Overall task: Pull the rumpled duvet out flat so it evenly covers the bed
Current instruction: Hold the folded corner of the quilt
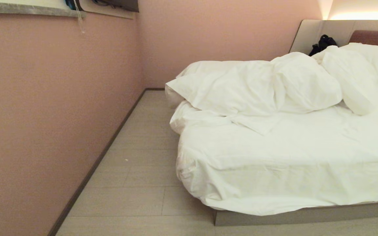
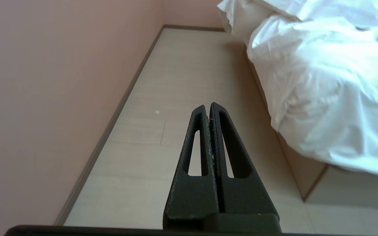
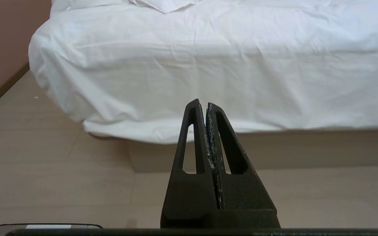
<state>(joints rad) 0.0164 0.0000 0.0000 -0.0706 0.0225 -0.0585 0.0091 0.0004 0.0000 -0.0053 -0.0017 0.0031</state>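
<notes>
The white duvet (image 1: pixel 241 88) lies rumpled on the bed, heaped in thick folds along the far left side. Its near part drapes over the foot corner and down to the grey-beige base (image 1: pixel 307 214). Neither arm shows in the head view. My left gripper (image 2: pixel 207 105) is shut and empty, low over the floor, with the duvet's hanging corner (image 2: pixel 323 82) off to one side. My right gripper (image 3: pixel 202 103) is also shut and empty, facing the near long side of the bed, short of the draped duvet (image 3: pixel 208 59) and the base (image 3: pixel 307 147).
A pink wall (image 1: pixel 44 114) runs along the left, leaving a narrow strip of pale floor (image 1: pixel 136 170) beside the bed. Plump white pillows (image 1: pixel 356 75) lie near the padded headboard (image 1: pixel 340 31). A black object (image 1: pixel 322 44) rests against the headboard.
</notes>
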